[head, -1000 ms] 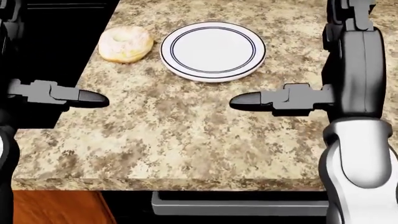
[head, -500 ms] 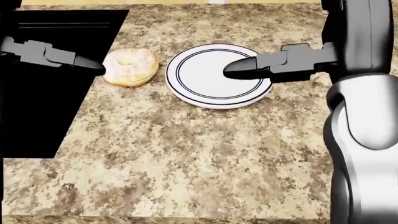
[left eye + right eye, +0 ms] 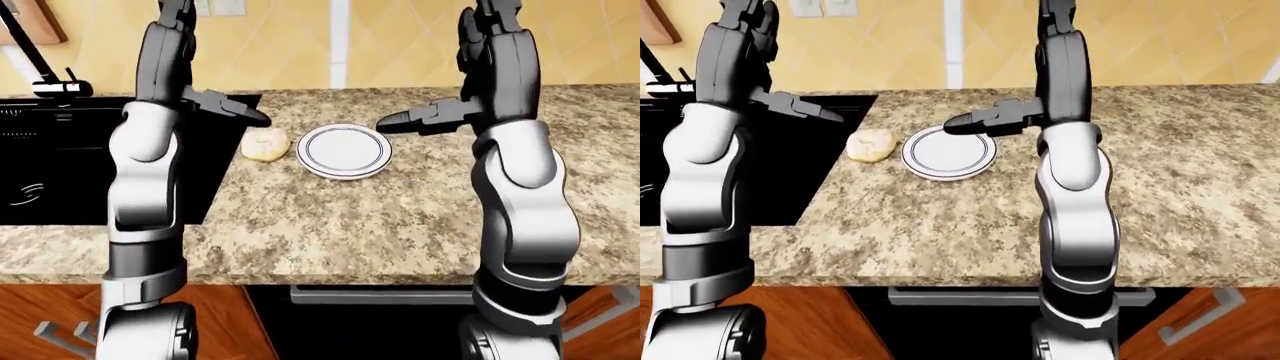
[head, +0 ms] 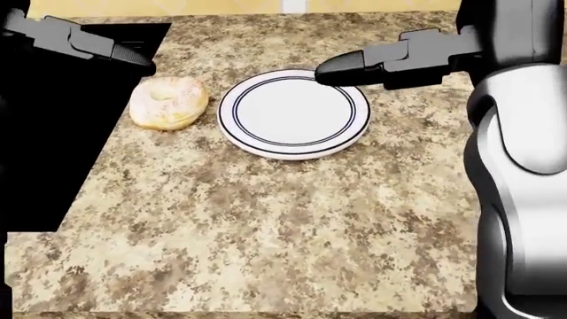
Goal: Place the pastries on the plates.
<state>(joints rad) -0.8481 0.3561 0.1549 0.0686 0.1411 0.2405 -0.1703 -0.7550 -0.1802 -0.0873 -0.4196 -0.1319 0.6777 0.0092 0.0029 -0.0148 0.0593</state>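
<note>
A sugared donut (image 4: 167, 102) lies on the speckled granite counter (image 4: 266, 226), just left of a white plate with a dark double ring (image 4: 293, 113). The plate holds nothing. My left hand (image 4: 133, 60) hovers above and to the upper left of the donut, fingers stretched out straight, touching nothing. My right hand (image 4: 332, 70) hangs over the plate's upper right rim, fingers also extended and holding nothing. In the left-eye view the donut (image 3: 265, 145) and plate (image 3: 344, 151) sit toward the counter's back, near the middle of the view.
A black sink (image 3: 60, 165) with a faucet (image 3: 50, 79) takes up the space left of the counter. A yellow tiled wall (image 3: 330, 37) rises behind. Wooden cabinets and a drawer handle (image 3: 1020, 298) sit below the counter edge.
Both hands rose toward the top of the head view; the left hand moved off the donut's side, the right hand shifted from over the plate's middle to its upper rim. The camera shifted slightly.
</note>
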